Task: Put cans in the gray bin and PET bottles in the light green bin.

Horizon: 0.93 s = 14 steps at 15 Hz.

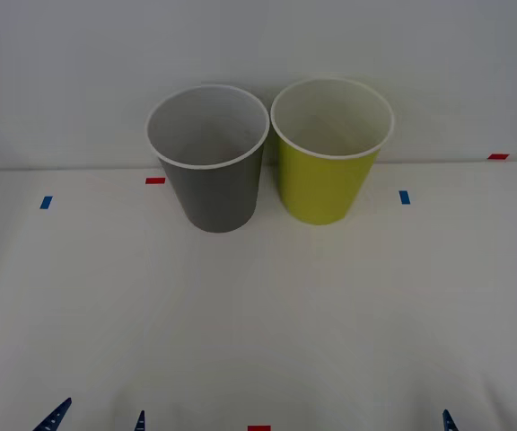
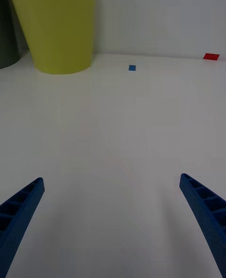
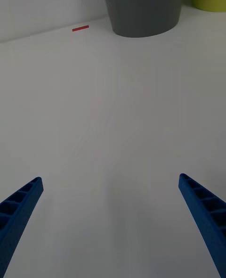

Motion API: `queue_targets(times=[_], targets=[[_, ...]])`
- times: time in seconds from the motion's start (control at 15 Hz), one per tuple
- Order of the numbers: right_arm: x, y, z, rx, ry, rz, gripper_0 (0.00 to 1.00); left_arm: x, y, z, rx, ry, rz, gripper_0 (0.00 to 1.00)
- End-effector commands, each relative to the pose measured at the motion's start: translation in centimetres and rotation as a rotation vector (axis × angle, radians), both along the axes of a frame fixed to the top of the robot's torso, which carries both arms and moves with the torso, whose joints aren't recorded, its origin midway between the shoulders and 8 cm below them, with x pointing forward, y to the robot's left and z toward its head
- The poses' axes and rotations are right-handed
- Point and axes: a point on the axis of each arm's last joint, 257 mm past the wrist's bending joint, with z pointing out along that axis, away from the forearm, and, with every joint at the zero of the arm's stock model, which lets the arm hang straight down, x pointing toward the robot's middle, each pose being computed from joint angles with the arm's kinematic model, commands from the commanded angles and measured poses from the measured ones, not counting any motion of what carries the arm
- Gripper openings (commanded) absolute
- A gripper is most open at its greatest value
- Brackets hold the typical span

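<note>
White desk (image 1: pixel 258 323) lies bare between me and the gray bin (image 1: pixel 212 171) and light green bin (image 1: pixel 328 162), side by side at its far edge. My left fingers (image 3: pixel 23 207) and right fingers (image 2: pixel 23 207) rest spread wide at the near edge, holding nothing. No can or bottle lies out, so sorting looks either finished or unstarted.

gray bin (image 3: pixel 143 4) top cropped, light green bin (image 2: pixel 54 21) likewise

White table (image 1: pixel 258 323), gray bin (image 1: pixel 214 184) beside light green bin (image 1: pixel 326 180), red tape mark (image 1: pixel 155 180), blue tape mark (image 1: pixel 405 197)
</note>
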Motion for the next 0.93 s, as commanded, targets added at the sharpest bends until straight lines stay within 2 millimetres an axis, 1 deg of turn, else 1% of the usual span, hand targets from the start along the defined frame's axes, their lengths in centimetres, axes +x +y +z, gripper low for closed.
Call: queue_targets(times=[0.07,0.93], targets=[[0.00,0.00,0.00,0.000,0.000,0.000,1.00,0.00,0.00,0.00,0.000,0.000,0.000,1.00],[0.00,0.00,0.00,0.000,0.000,0.000,1.00,0.00,0.00,0.00,0.000,0.000,0.000,1.00]])
